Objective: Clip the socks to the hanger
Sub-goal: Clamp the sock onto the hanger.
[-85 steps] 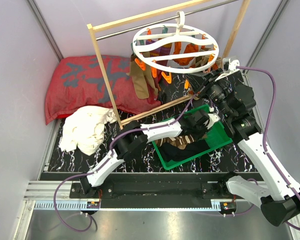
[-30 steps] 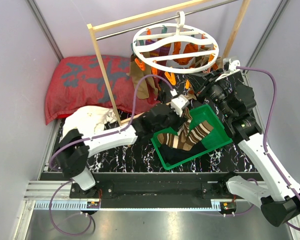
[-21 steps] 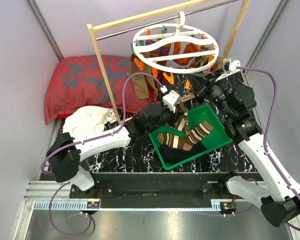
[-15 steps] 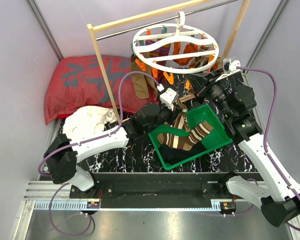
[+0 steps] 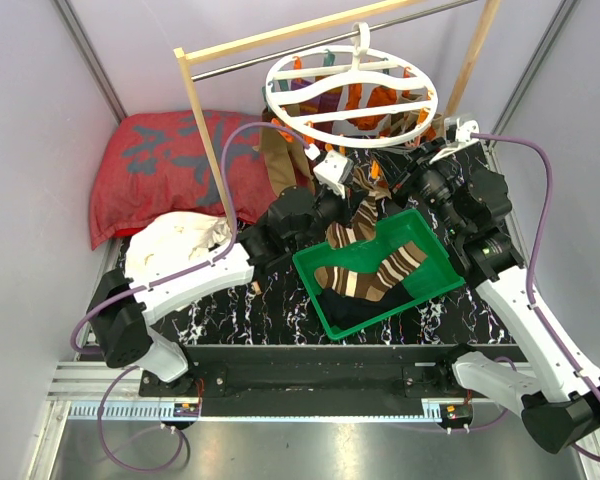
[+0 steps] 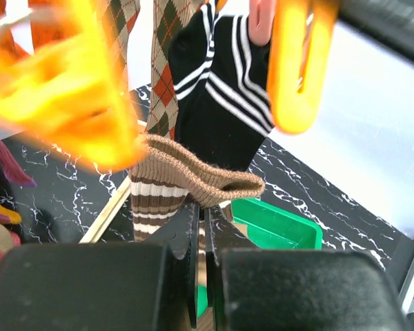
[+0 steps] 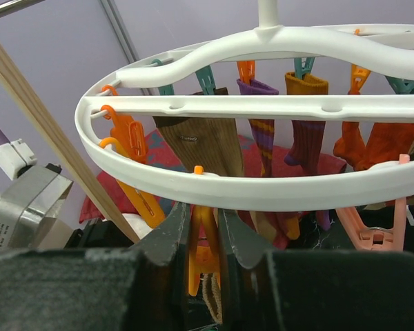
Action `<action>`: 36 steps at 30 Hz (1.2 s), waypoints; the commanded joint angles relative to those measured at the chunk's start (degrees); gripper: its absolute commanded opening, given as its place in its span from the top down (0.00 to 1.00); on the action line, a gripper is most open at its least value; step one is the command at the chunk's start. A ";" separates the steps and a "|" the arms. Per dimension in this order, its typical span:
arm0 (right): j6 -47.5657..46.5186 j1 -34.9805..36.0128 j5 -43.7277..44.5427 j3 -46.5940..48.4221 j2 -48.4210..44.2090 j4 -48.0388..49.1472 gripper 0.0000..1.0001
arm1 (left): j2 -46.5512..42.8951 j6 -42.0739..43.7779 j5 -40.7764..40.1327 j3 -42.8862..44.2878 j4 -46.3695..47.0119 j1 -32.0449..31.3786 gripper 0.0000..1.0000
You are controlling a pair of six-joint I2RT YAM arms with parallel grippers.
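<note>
The white ring hanger (image 5: 352, 88) hangs from the rod with orange and teal clips and several socks on it. My left gripper (image 5: 352, 192) is shut on the cuff of a brown-and-cream striped sock (image 5: 348, 228) and holds it up just under the ring's front. In the left wrist view the cuff (image 6: 193, 176) folds over my left gripper (image 6: 203, 215), below an orange clip (image 6: 293, 69). My right gripper (image 7: 203, 231) is shut on an orange clip (image 7: 205, 241) under the ring's front rim (image 7: 262, 194). More striped socks (image 5: 375, 272) lie in the green bin (image 5: 435, 290).
A pale wooden frame (image 5: 205, 150) with a metal rod carries the hanger. A red pillow (image 5: 160, 165) and a white cloth (image 5: 175, 255) lie at the left. A black sock with white stripes (image 6: 221, 89) and an argyle sock (image 6: 167, 62) hang close ahead of the left gripper.
My left arm has lifted the striped sock out of the green bin and carried it up and back, close under the hanger. The right arm has stayed still at its clip.
</note>
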 commanded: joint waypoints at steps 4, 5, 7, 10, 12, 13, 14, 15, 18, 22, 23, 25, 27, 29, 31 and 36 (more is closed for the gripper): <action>-0.33 0.32 -1.16 -0.39 1.87 0.11 0.80 | -0.06 0.02 2.62 5.44 0.56 0.20 1.00; -0.24 0.32 -1.16 -0.39 1.96 0.29 0.80 | 0.11 -0.15 2.88 5.62 0.38 0.11 1.00; -0.24 0.40 -1.16 -0.39 2.32 0.29 0.81 | 0.12 -0.24 3.41 6.14 -0.06 0.11 1.00; -0.32 0.32 -0.72 -0.57 2.67 0.73 0.80 | 0.38 -0.24 3.94 6.85 -0.58 0.11 1.00; -0.24 0.32 -0.72 -0.57 2.84 0.99 0.80 | 0.47 -0.16 4.37 7.37 -1.28 0.11 1.00; -0.06 0.40 -0.72 -0.48 3.02 1.08 0.80 | 0.73 -0.16 4.55 7.90 -1.55 0.11 1.00; -0.06 0.40 -0.81 -0.40 3.11 1.17 0.80 | 0.90 -0.07 4.64 8.08 -1.73 0.11 1.00; -0.06 0.40 -0.89 -0.31 3.19 1.17 0.80 | 0.99 -0.07 4.99 8.34 -1.99 0.11 1.00; -0.32 0.32 -0.72 -0.31 3.46 1.08 0.80 | 1.17 -0.15 5.25 8.61 -2.17 0.11 1.00; -1.38 0.32 0.25 -0.83 3.20 0.21 0.80 | 0.38 0.11 5.17 8.78 -2.08 0.11 1.00; -1.64 0.32 0.68 -1.01 3.02 0.11 0.80 | 0.38 0.37 5.08 9.30 -2.17 0.11 1.00; -2.17 0.32 1.30 -1.45 2.85 0.03 0.80 | 0.20 0.98 4.38 9.75 -3.13 0.11 1.00; -2.43 0.40 2.27 -1.98 2.67 -0.06 0.80 | 0.03 1.25 3.94 10.36 -4.27 0.11 1.00; -2.79 0.40 2.79 -2.24 2.58 -0.15 0.80 | -0.15 1.43 3.85 10.45 -4.71 0.11 1.00; -2.79 0.40 2.80 -2.33 2.67 0.03 0.80 | -0.24 1.16 4.20 10.54 -4.63 0.11 1.00; -2.17 0.40 2.01 -2.33 2.76 0.20 0.75 | 0.64 1.42 4.29 11.59 -4.54 0.11 1.00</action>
